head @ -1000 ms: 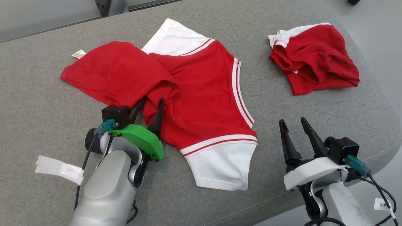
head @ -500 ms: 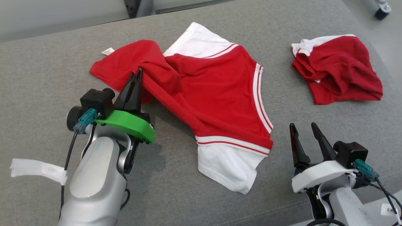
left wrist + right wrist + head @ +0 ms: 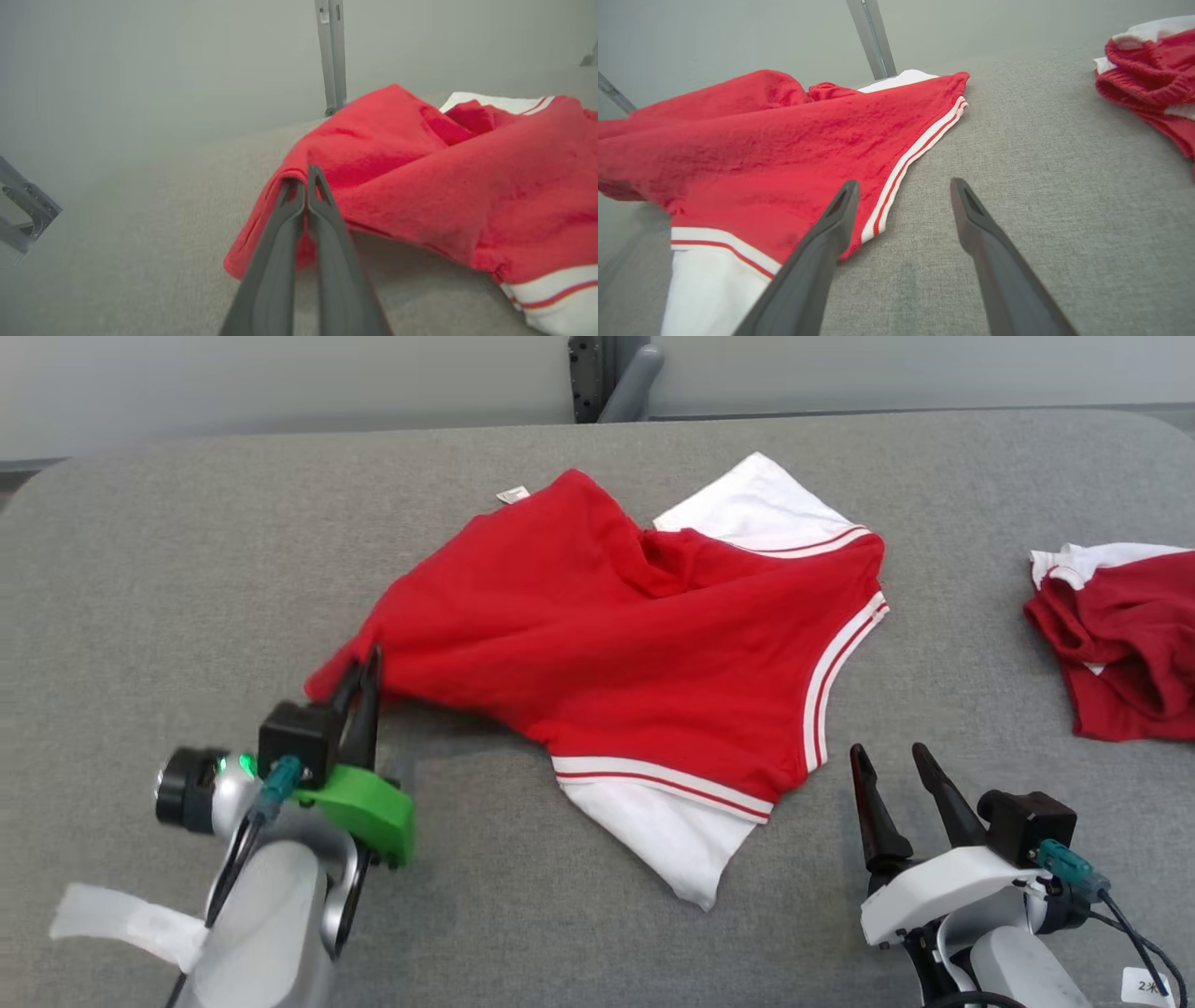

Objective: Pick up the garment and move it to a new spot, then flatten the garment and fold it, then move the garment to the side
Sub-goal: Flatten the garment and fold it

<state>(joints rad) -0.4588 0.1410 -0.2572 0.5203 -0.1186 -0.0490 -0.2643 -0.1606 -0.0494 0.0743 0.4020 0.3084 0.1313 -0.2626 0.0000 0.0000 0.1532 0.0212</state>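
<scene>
The left gripper (image 3: 362,665) held the red shirt (image 3: 635,644) by its hem corner.
Head view: the shirt lay in the middle of the grey padded surface (image 3: 187,569), and its flap, folded a second before, was spread to the left. The right gripper (image 3: 887,753) stood open just beside it. Left wrist view: the jaws were closed on the hem. Right wrist view: the fingers were apart and held nothing.

The garment (image 3: 635,644) lay across the middle of the table (image 3: 168,579), with a second garment (image 3: 1120,635) well apart to its right, at the view's edge. The left gripper (image 3: 366,663) touched the garment's near left corner. The right gripper (image 3: 887,751) stood near its right hem.
</scene>
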